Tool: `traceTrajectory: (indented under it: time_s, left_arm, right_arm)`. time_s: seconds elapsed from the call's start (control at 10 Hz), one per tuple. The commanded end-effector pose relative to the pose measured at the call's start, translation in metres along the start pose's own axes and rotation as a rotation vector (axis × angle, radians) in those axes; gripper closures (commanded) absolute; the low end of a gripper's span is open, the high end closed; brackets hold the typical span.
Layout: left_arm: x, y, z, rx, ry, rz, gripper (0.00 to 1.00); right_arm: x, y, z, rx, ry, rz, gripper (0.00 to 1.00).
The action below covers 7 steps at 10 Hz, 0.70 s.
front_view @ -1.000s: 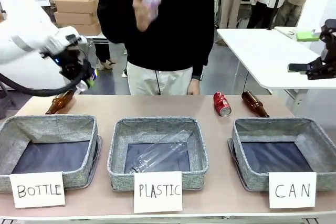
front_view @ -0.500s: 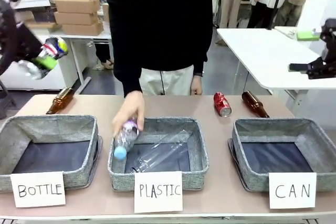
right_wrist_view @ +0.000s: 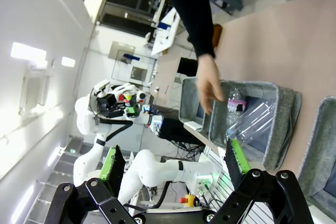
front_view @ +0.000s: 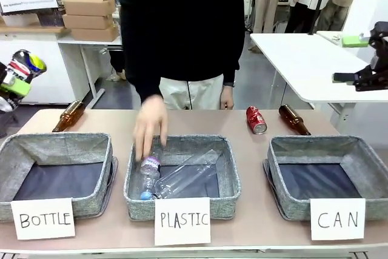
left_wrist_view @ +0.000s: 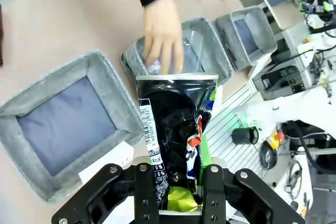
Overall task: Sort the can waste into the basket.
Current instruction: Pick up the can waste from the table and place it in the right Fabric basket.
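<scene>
The left gripper (left_wrist_view: 176, 182) clamps the black can (left_wrist_view: 176, 140) high off the table's left edge. The right gripper (right_wrist_view: 173, 163) hangs wide open (empty). The red can (front_view: 256, 120) lies behind the CAN basket (front_view: 330, 150).

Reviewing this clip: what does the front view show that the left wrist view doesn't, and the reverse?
Only the front view shows the handwritten signs, including CAN on the right basket, and the brown bottle behind the left basket.

Only the left wrist view shows the left gripper shut on the black can, seen close, with its barcode.

Both show the person's hand at the middle basket, the red can lying beside another brown bottle, and the held can.
</scene>
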<state>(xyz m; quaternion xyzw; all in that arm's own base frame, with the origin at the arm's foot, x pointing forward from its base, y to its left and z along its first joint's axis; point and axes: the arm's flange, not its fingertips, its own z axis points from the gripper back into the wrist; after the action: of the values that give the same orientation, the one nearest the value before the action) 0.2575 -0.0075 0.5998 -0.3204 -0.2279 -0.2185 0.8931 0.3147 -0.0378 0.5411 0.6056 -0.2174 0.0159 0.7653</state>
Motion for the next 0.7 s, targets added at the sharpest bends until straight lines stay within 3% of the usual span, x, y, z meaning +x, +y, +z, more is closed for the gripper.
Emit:
traceTrajectory:
  time_s: [0.0, 0.1, 0.2, 0.3, 0.4, 0.5, 0.6]
  left_arm:
    - [0.016, 0.003, 0.002, 0.008, 0.023, 0.011, 1.00]
    - [0.000, 0.000, 0.000, 0.000, 0.000, 0.000, 0.72]
    - [0.043, 0.013, -0.054, -0.163, 0.128, -0.159, 0.72]
    - [0.092, 0.001, -0.119, -0.220, 0.245, -0.302, 0.72]
    - [0.132, -0.031, -0.185, -0.217, 0.318, -0.434, 0.72]
    - [0.154, -0.073, -0.243, -0.297, 0.416, -0.570, 0.72]
    - [0.167, -0.118, -0.296, -0.318, 0.401, -0.725, 0.72]
  right_arm:
    - [0.003, -0.001, -0.002, 0.025, -0.010, 0.025, 0.00]
    - [0.003, -0.001, -0.002, 0.025, -0.010, 0.025, 0.00]
    - [0.000, 0.000, 0.000, 0.000, 0.000, 0.000, 0.00]
    - [-0.001, 0.015, 0.046, -0.140, -0.112, 0.022, 0.00]
    - [-0.015, 0.023, 0.092, -0.184, -0.161, 0.048, 0.00]
    - [-0.040, 0.022, 0.134, -0.237, -0.177, 0.032, 0.00]
    - [-0.076, 0.016, 0.170, -0.313, -0.176, 0.031, 0.00]
